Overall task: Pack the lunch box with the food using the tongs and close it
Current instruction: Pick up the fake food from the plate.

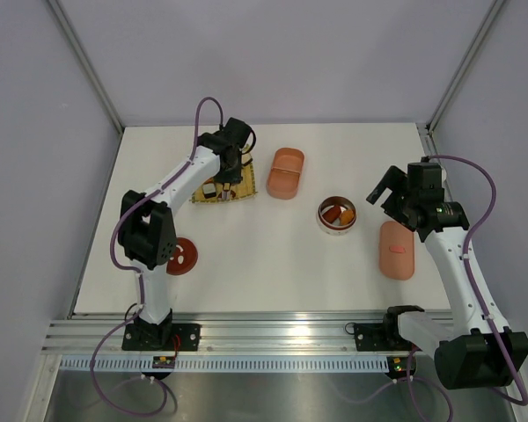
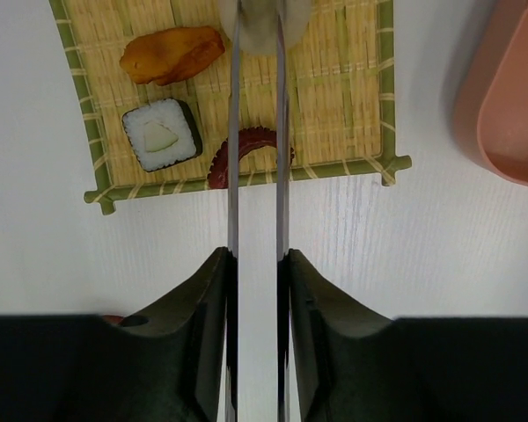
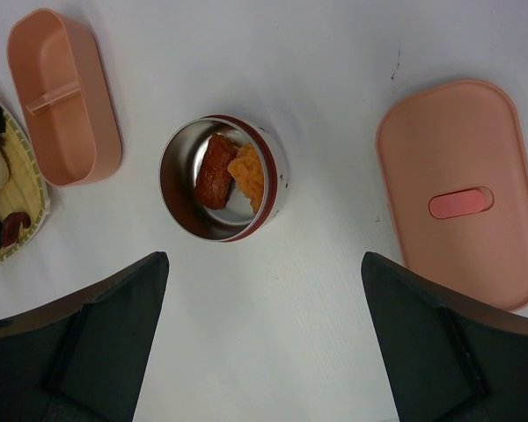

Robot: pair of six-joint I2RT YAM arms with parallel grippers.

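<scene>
Packing looked barely begun: the lunch box [image 3: 106, 141] sat empty, its lid [image 3: 458, 158] well apart on the desk [image 1: 246, 264]. The left pincer [image 2: 257, 264] pinched the tongs [image 2: 232, 176] over the food [image 2: 161, 134] on the mat [image 2: 352, 105]; the right pincer [image 3: 264, 264] hung spread above a metal bowl [image 3: 277, 176] with two pieces [image 3: 229, 171].

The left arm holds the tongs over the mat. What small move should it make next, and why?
Probably lift the tongs straight up a little. The left gripper squeezes them, and their tips seem to pinch a pale piece on the yellow mat; the open lunch box lies to the right.
</scene>
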